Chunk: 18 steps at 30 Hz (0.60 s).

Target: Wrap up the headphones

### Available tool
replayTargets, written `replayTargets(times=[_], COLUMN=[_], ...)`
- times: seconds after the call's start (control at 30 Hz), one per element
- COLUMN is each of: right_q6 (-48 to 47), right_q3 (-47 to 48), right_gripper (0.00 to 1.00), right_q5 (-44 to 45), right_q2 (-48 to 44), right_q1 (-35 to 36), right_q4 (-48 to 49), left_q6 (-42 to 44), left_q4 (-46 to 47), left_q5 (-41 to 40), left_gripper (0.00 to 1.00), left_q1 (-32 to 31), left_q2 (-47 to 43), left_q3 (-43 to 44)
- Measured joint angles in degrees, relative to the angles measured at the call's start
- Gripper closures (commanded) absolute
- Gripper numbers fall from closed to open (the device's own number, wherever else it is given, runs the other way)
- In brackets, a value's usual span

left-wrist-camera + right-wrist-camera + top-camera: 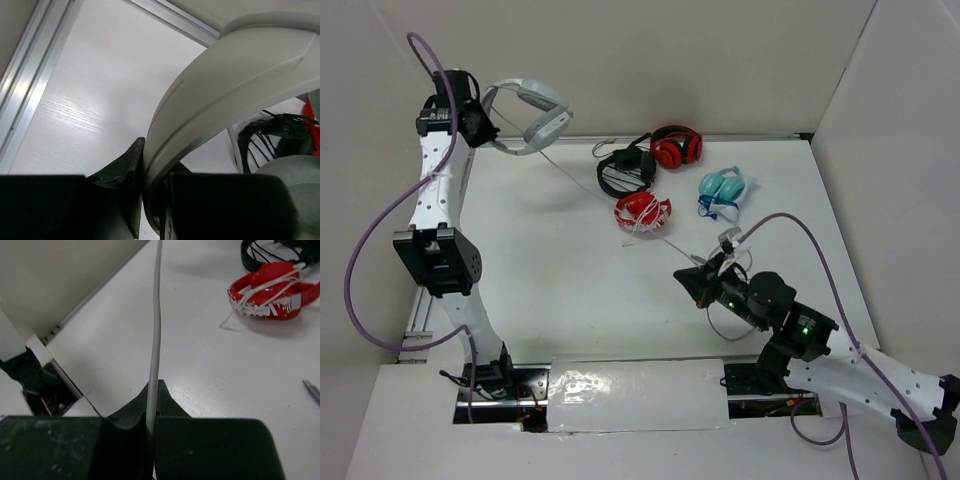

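While the left fingers point(478, 124) clamp the headphones point(535, 105) at upper left of the frame, the cable point(610, 200) runs straight down to the right fingers point(695, 282), lower right. Left wrist: fingers grip the headband point(225, 80). Right wrist: fingers pinched together on cable; red pair point(272, 292) upper right.
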Motion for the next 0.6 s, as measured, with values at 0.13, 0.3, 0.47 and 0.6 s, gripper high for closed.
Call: replayTargets(times=[0.13, 0.3, 0.47, 0.6], right_q6=[-6.9, -14.7, -23.5, -28.3], right_q3=[13.1, 32.1, 52.5, 65.1], right_gripper=[1.00, 1.00, 1.00, 1.00], right_q5=[0.5, 3.0, 2.9, 0.0], right_q2=[11.7, 23.4, 33.1, 39.7], right_q1=[4.4, 7.0, 6.1, 2.3], right_q4=[-0.4, -2.2, -7.5, -13.6], left_q6=[2.7, 7.3, 10.9, 13.7], left_q4=[4.9, 9.6, 14.5, 18.9], left_q5=[-5.2, -6.1, -5.8, -4.7], left_gripper=[1.00, 1.00, 1.00, 1.00], left_q1=[-3.1, -8.5, -14.2, -20.6], left_q2=[0.7, 1.3, 0.8, -3.1], left_q3=[-4.1, -11.1, -19.0, -27.9])
